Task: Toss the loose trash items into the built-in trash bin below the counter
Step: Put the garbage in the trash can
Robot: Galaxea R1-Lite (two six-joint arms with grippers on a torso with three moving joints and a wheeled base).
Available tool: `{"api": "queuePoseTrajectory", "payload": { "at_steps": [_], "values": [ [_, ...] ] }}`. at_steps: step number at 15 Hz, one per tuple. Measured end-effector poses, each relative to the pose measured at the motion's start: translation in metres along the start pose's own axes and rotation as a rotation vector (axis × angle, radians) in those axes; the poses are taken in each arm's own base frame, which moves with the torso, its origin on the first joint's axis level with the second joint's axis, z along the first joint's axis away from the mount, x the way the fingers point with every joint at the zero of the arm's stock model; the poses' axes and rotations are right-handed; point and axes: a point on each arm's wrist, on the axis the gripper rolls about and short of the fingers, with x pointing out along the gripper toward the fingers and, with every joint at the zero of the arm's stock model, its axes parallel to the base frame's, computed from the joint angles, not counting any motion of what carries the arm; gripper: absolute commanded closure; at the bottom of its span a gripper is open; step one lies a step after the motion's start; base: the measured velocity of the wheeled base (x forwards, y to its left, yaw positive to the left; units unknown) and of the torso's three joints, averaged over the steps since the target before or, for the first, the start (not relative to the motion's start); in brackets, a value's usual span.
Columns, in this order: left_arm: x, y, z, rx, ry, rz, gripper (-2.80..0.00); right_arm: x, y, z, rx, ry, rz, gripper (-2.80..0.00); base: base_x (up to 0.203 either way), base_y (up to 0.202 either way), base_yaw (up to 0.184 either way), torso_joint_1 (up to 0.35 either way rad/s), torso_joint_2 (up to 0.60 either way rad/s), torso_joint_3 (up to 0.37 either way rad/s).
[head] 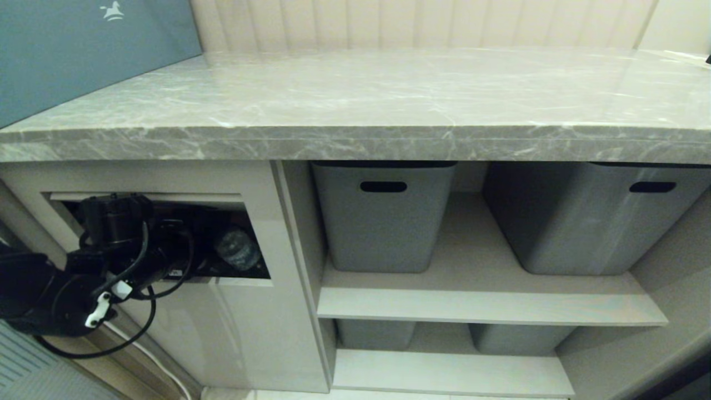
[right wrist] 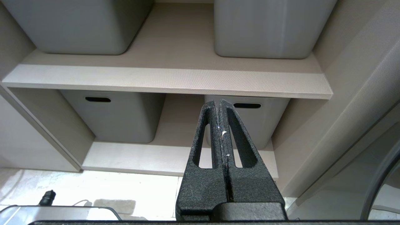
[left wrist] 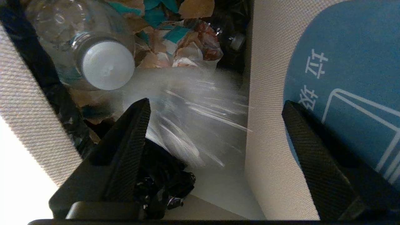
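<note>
Left end effector at the bin opening, bottles inside

Left end effector reaches into the bin below the table; its fingers spread wide, holding nothing. One bottle lies cap-up among paper scraps; a second bottle shows as a blur between the fingers. Flap with blue sticker beside it. Right end effector pressed together, near the shelves with grey tubs
</note>
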Motion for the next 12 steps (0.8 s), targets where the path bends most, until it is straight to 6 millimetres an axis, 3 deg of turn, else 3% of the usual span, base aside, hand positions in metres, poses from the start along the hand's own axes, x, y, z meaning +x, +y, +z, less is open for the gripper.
{"api": "queuePoseTrajectory", "payload": {
  "at_steps": [8, 12],
  "values": [
    [0.000, 0.001, 0.000, -0.005, -0.007, 0.003, -2.80, 0.000, 0.000, 0.000, 0.000, 0.000, 0.000, 0.00, 0.000, 0.000, 0.000, 0.000, 0.00, 0.000],
    [-0.020, 0.001, 0.006, -0.008, -0.069, 0.002, -2.80, 0.000, 0.000, 0.000, 0.000, 0.000, 0.000, 0.00, 0.000, 0.000, 0.000, 0.000, 0.00, 0.000]
  ]
}}
